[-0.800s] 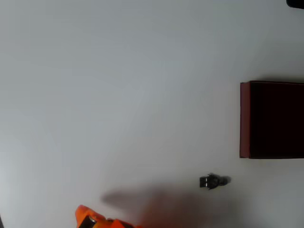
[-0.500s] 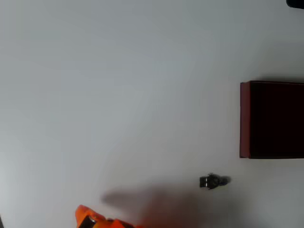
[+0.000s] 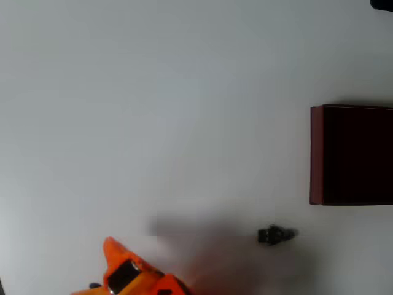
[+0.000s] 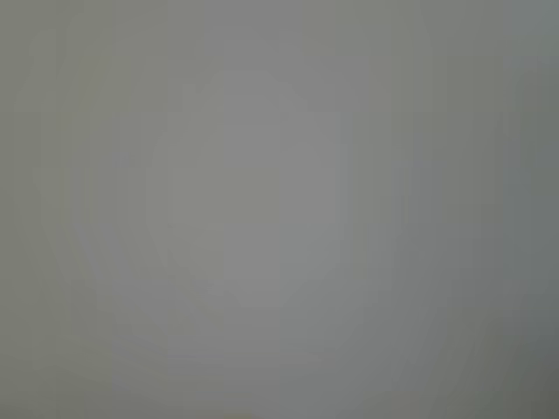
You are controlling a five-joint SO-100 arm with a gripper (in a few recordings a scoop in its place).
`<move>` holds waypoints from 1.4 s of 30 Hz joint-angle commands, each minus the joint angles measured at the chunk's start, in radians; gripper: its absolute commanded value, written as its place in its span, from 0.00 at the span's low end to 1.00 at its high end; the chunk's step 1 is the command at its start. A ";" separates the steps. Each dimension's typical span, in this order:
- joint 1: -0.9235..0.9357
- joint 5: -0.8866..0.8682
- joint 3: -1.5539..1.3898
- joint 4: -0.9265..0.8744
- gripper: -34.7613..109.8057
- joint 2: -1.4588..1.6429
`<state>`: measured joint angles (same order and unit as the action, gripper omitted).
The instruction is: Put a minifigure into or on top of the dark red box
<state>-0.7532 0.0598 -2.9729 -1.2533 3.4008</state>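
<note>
In the overhead view the minifigure point(image 3: 277, 235) lies on its side on the white table, small and dark grey-black with a lighter greyish end pointing right. The dark red box point(image 3: 316, 155) stands at the right edge, above and right of the figure, its inside almost black. My orange gripper point(image 3: 112, 252) pokes in at the bottom edge, well left of the minifigure. Just its tip and part of the body show, so its jaws cannot be judged. The wrist view is a blurred grey surface.
The white table point(image 3: 153, 110) stretches bare across the left and top of the overhead view. A dark object point(image 3: 382, 3) sits at the top right corner. The arm's shadow point(image 3: 209, 243) falls between the gripper and the minifigure.
The orange gripper has pushed further into the overhead view from the bottom edge, up and slightly right. Its shadow has shifted towards the minifigure. The minifigure and box have not moved.
</note>
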 commanded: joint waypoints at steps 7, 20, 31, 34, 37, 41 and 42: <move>0.512 0.307 0.259 0.071 0.41 -0.322; 1.203 0.653 0.652 0.035 0.50 -1.272; 1.474 0.715 0.657 -0.008 0.53 -1.328; 1.546 0.718 0.627 -0.032 0.53 -1.259; 1.585 0.712 0.591 -0.009 0.52 -1.252; 1.571 0.706 0.563 0.034 0.52 -1.302; 1.559 0.699 0.561 0.035 0.53 -1.307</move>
<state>0.8007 0.7455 -2.4053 -1.2149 2.0939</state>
